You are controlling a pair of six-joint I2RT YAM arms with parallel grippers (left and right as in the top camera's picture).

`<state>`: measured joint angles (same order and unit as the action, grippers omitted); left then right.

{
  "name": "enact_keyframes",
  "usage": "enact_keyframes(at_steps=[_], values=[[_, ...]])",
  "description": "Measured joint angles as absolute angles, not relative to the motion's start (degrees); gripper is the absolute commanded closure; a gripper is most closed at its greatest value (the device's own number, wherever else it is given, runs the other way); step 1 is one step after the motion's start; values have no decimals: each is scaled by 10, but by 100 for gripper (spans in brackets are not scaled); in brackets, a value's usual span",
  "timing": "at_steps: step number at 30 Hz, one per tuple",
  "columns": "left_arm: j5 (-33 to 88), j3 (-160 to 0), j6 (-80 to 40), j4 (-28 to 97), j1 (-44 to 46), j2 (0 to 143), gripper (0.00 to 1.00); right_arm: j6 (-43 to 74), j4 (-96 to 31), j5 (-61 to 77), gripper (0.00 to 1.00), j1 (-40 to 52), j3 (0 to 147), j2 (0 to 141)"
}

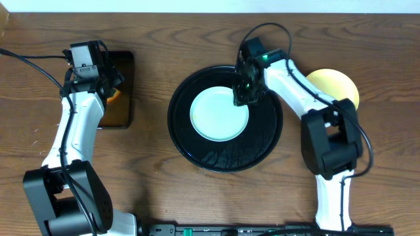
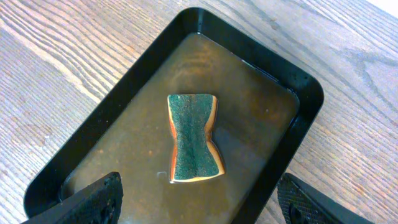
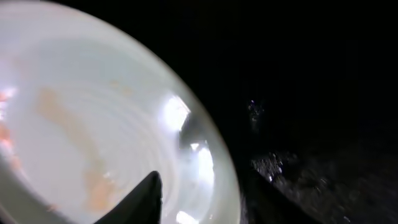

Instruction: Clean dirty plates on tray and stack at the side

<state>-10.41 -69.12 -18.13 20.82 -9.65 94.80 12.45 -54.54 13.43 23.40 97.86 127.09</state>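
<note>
A pale mint-white plate [image 1: 216, 115] with faint orange streaks lies on the round black tray [image 1: 262, 141]. My right gripper [image 1: 244, 98] is at the plate's far right edge. In the right wrist view its fingers [image 3: 199, 199] straddle the rim of the plate [image 3: 93, 112], one finger over the plate and one over the tray [image 3: 311, 93], closing on the rim. A pale yellow plate [image 1: 338, 85] lies on the table right of the tray, partly hidden by the right arm. My left gripper [image 2: 200, 186] is open above the rectangular pan. No third plate shows.
The rectangular black pan [image 2: 305, 112] has a bare brownish bottom and holds a green-topped sponge [image 2: 194, 138]. It sits at the far left of the table [image 1: 125, 98], under the left arm. Cables run at the back left and over the right arm.
</note>
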Motion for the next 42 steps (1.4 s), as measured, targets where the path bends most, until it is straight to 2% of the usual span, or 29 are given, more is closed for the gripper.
enact_keyframes(at_steps=[3,4,5,7,8,15,21,31,42], values=[[-104,-691,-182,208,-96,948,20,123,-556,133,60,234,982,1287],[-104,-691,-181,208,-96,948,20,123,-557,131,64,235,984,1288],[-104,-691,-181,208,-96,948,20,123,-559,131,70,235,985,1289],[-104,-691,-181,208,-96,948,19,124,-561,130,98,234,985,1290],[-104,-691,-181,208,-96,948,19,118,-563,125,99,234,985,1290],[-104,-691,-181,208,-96,948,19,129,-573,110,99,234,988,1292],[-104,-691,-181,208,-96,948,20,143,-601,30,99,248,995,1280],[-104,-691,-181,208,-96,948,20,131,-606,-215,99,298,1016,1110],[-104,-691,-181,208,-96,948,20,62,-580,-468,99,416,1017,1101]])
